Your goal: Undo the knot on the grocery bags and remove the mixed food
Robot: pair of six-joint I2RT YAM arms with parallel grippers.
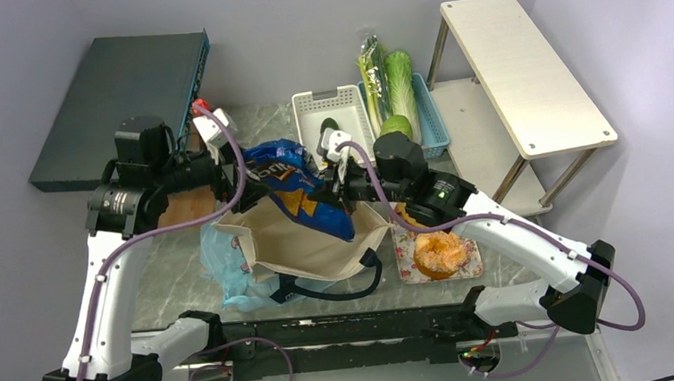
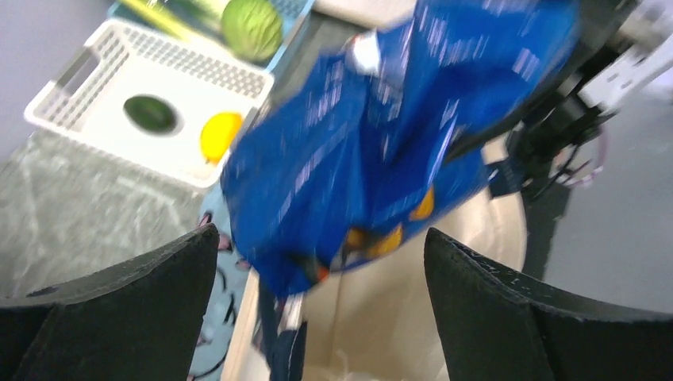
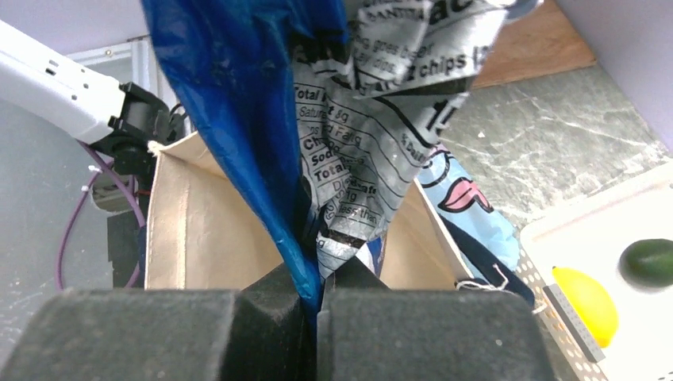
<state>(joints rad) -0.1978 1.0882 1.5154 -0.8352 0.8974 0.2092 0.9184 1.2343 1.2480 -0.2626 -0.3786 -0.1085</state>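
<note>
Blue tortilla-chip bag (image 1: pixel 302 186) is held over the open mouth of the beige canvas tote (image 1: pixel 315 246), with one edge pinched tight between the fingers of the right gripper (image 3: pixel 317 279). Left gripper (image 2: pixel 321 258) is spread wide with nothing held, and is aimed at the chip bag from the tote's left side. Light-blue plastic bag (image 1: pixel 232 271) is crumpled on the table (image 1: pixel 165 274), touching the tote's left edge. Orange doughnut (image 1: pixel 441 253) is seen on a floral mat (image 1: pixel 406 262) right of the tote. Avocado (image 2: pixel 151 113) and a yellow fruit (image 2: pixel 220 135) are lying apart in the white basket (image 2: pixel 95 71).
</note>
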